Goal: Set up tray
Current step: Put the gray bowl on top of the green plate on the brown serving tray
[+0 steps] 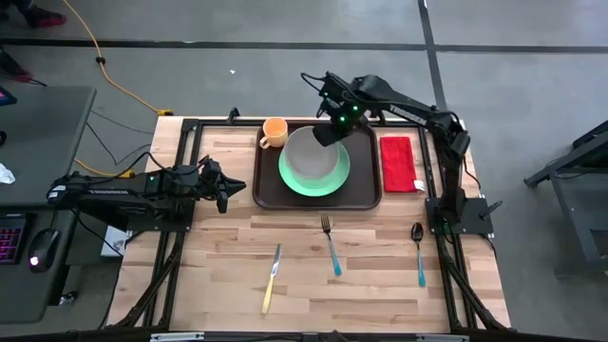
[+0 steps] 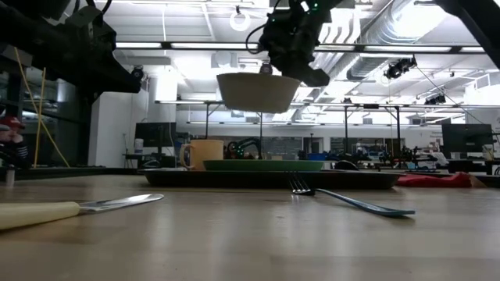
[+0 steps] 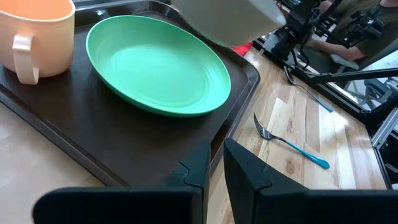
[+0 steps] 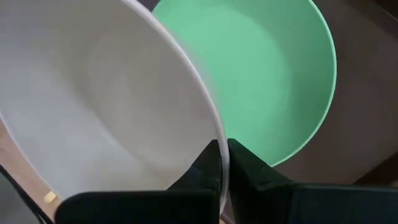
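The dark brown tray (image 1: pixel 366 195) lies at the table's far middle. On it rest a green plate (image 1: pixel 318 186) and an orange cup (image 1: pixel 274 131). A pale bowl (image 2: pixel 258 91) hangs above the plate, with my right gripper (image 1: pixel 332 128) shut on its rim. In the right wrist view the bowl (image 4: pixel 93 93) covers part of the plate (image 4: pixel 267 81). My left gripper (image 1: pixel 226 190) waits left of the tray, above the table. Its fingers (image 3: pixel 216 165) stand slightly open with nothing between them. My right gripper pinches the bowl's rim (image 4: pixel 219 146) at its far right side, one finger inside the bowl and one outside. The fingers come from above, slanting down. The bowl hangs upright and about level, lifted clear of the green plate.
A red napkin (image 1: pixel 397 163) lies right of the tray. On the near half of the table lie a yellow-handled knife (image 1: pixel 272 278), a blue-handled fork (image 1: pixel 330 245) and a blue-handled spoon (image 1: pixel 419 252). Black frame rails run along the table's edges.
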